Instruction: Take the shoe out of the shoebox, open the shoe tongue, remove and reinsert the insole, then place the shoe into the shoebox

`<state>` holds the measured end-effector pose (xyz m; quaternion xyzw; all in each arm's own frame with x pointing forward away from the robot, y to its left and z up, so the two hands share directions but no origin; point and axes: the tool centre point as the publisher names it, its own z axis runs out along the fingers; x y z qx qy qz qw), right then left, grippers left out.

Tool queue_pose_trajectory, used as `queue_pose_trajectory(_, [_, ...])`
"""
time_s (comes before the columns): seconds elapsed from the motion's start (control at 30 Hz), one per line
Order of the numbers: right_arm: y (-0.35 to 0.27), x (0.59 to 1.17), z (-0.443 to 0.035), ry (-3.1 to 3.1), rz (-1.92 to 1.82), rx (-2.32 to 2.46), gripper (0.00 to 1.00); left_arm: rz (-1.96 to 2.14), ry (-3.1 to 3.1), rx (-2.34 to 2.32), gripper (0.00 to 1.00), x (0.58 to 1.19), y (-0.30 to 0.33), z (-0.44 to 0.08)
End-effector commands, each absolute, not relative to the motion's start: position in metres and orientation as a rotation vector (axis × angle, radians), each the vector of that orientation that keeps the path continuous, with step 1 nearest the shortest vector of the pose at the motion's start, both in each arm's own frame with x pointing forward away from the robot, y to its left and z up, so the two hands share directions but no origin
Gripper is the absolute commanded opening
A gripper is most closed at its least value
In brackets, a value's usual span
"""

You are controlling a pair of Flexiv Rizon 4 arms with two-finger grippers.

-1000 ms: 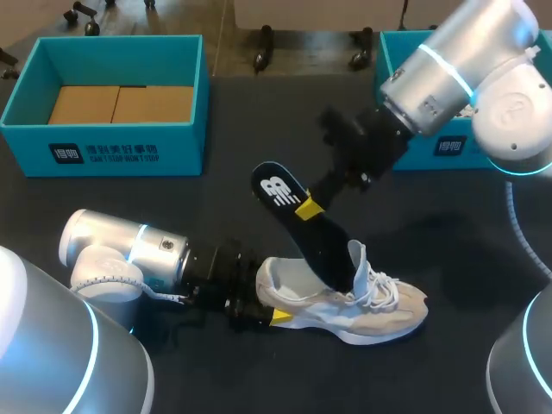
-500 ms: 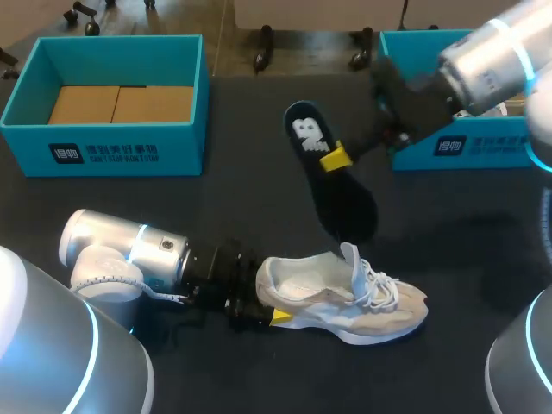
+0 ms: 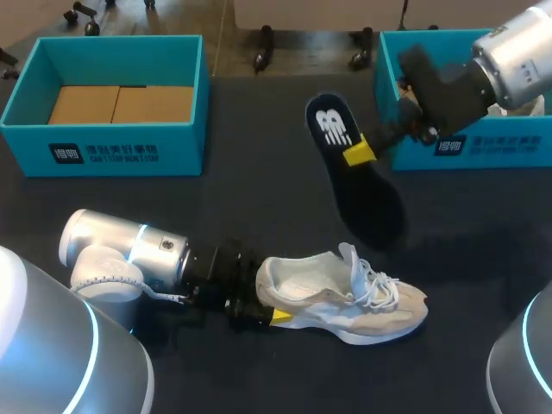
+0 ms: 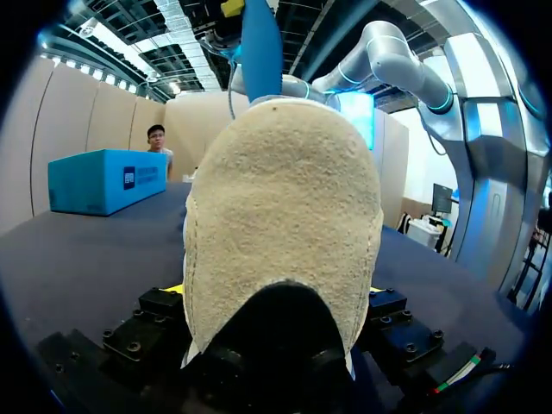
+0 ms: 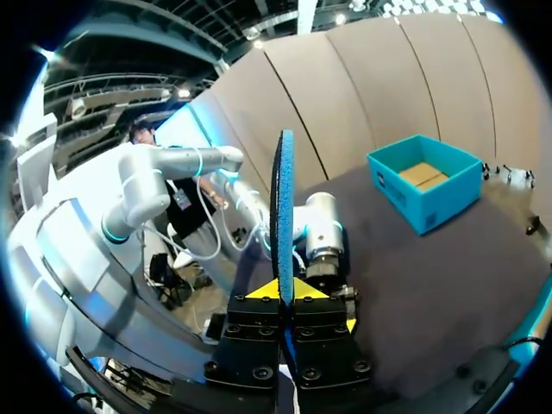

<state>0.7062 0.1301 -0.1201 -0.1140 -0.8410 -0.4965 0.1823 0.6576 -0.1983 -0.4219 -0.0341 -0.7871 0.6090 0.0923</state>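
A beige and white shoe (image 3: 354,300) lies upright on the dark table, toe to the right. Its heel (image 4: 285,216) sits between my left gripper's (image 3: 274,304) wide-set fingers, which press on it from both sides; in the left wrist view the heel fills the gap of the left gripper (image 4: 276,293). The black insole (image 3: 362,185) with a white logo hangs in the air above and behind the shoe, clear of it. My right gripper (image 3: 358,155) is shut on the insole's edge. In the right wrist view the insole (image 5: 283,207) stands edge-on between the closed fingers of the right gripper (image 5: 283,295).
A teal box (image 3: 103,138) with brown cardboard inside stands at the back left. A second teal box (image 3: 483,147) stands at the back right, right behind my right arm. Bare dark table lies between the boxes and in front of the shoe.
My right gripper pulled the insole out of the shoe and carried it up, back and to the right. The shoe and my left arm stayed still.
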Motion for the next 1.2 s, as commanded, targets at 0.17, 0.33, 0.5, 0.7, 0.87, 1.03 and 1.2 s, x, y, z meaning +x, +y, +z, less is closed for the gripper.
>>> queue_pose_trajectory(0.17, [0.114, 0.683, -0.084, -2.215, -1.659, -0.462, 0.00, 1.807, -2.337, -0.104, 0.00, 0.660, -0.198, -0.425])
queue_pose_trajectory(0.33, [0.110, 0.677, -0.082, -2.112, -1.753, -0.434, 0.00, 1.807, -2.337, -0.104, 0.00, 0.660, -0.198, -0.425])
queue_pose_trajectory(0.5, [0.110, 0.677, -0.082, -2.112, -1.753, -0.434, 0.00, 1.807, -2.337, -0.104, 0.00, 0.660, -0.198, -0.425])
queue_pose_trajectory(0.7, [0.110, 0.677, -0.082, -2.112, -1.753, -0.434, 0.00, 1.807, -2.337, -0.104, 0.00, 0.660, -0.198, -0.425])
queue_pose_trajectory(0.87, [0.110, 0.677, -0.082, -2.112, -1.753, -0.434, 0.00, 1.807, -2.337, -0.104, 0.00, 0.660, -0.198, -0.425])
queue_pose_trajectory(1.03, [0.105, 0.651, -0.045, -2.186, -1.760, -0.442, 0.00, 1.807, -2.337, -0.104, 0.00, 0.660, -0.198, -0.425])
queue_pose_trajectory(1.2, [0.106, 0.631, -0.025, -2.191, -1.758, -0.487, 0.00, 1.807, -2.337, -0.104, 0.00, 0.660, -0.198, -0.425])
